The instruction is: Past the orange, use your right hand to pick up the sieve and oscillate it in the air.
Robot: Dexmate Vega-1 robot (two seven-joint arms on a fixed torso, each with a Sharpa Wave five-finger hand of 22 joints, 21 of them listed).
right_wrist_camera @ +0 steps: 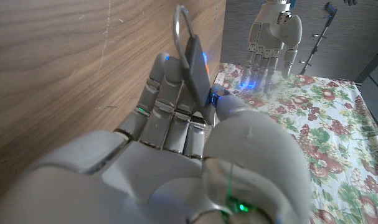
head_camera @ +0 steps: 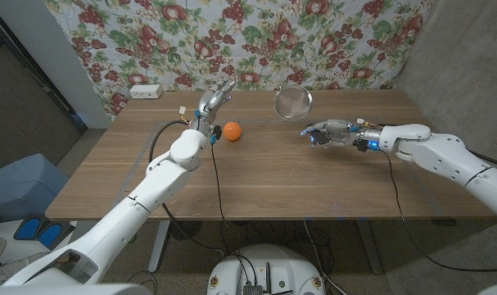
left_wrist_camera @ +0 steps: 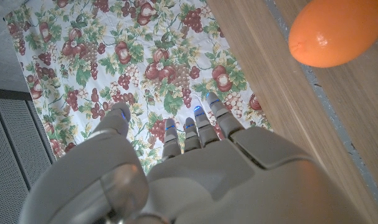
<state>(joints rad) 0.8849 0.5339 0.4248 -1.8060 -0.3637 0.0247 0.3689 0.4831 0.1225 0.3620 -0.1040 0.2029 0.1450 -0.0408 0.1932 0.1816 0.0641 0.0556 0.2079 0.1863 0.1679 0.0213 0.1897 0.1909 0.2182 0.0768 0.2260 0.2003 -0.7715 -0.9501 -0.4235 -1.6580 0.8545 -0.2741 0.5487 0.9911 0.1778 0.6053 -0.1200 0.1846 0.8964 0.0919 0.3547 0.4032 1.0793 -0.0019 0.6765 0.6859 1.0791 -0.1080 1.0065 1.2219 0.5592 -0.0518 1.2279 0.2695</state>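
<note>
One right hand [head_camera: 328, 132] holds sieve [head_camera: 292, 102] aloft.

On the table [head_camera: 264, 176] there is one orange [head_camera: 232, 131]. There are two robot hands: one left hand [head_camera: 213, 102] and one right hand [head_camera: 328, 133]. One white box [head_camera: 146, 91] stands at the far edge. One flowered cloth [head_camera: 256, 37] hangs behind.
</note>
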